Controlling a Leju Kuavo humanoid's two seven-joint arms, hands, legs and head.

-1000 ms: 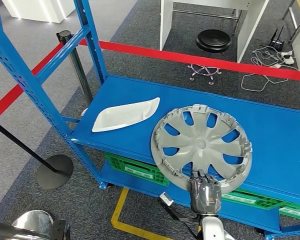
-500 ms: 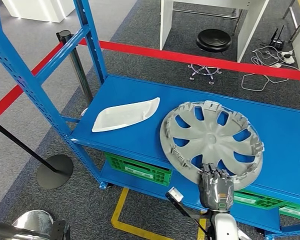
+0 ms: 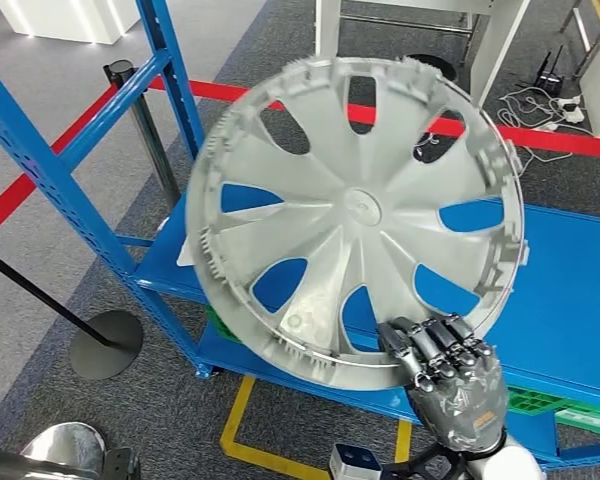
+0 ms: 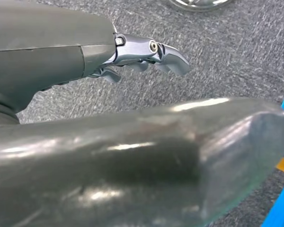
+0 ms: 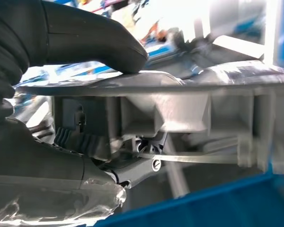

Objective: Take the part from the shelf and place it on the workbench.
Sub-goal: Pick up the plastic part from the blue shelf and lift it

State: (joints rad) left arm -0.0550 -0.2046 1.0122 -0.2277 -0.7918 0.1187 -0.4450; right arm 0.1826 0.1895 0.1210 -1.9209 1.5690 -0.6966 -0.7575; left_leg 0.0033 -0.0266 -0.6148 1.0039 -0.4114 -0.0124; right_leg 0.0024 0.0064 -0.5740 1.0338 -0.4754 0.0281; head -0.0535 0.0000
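The part is a large grey wheel cover [image 3: 357, 215], lifted off the blue shelf [image 3: 569, 290] and tilted up toward the camera, its inner ribbed side facing me. My right hand [image 3: 452, 385] grips its lower rim from below. In the right wrist view the thumb [image 5: 97, 42] lies on one face of the rim [image 5: 190, 94] and the dark fingers [image 5: 133, 170] on the other. My left hand [image 4: 133, 123] hangs over the grey carpet with its fingers [image 4: 151, 52] apart and nothing in it.
A white curved part [image 3: 184, 250] lies on the shelf, mostly hidden behind the wheel cover. Blue shelf uprights [image 3: 63, 180] rise at left. A red barrier tape [image 3: 561, 140] crosses behind, with its post base [image 3: 104, 342] on the floor. Green crates [image 3: 576, 410] sit under the shelf.
My right hand has lifted the wheel cover off the shelf and tipped it up toward the camera; it now covers much of the head view. Earlier it lay nearly flat on the shelf.
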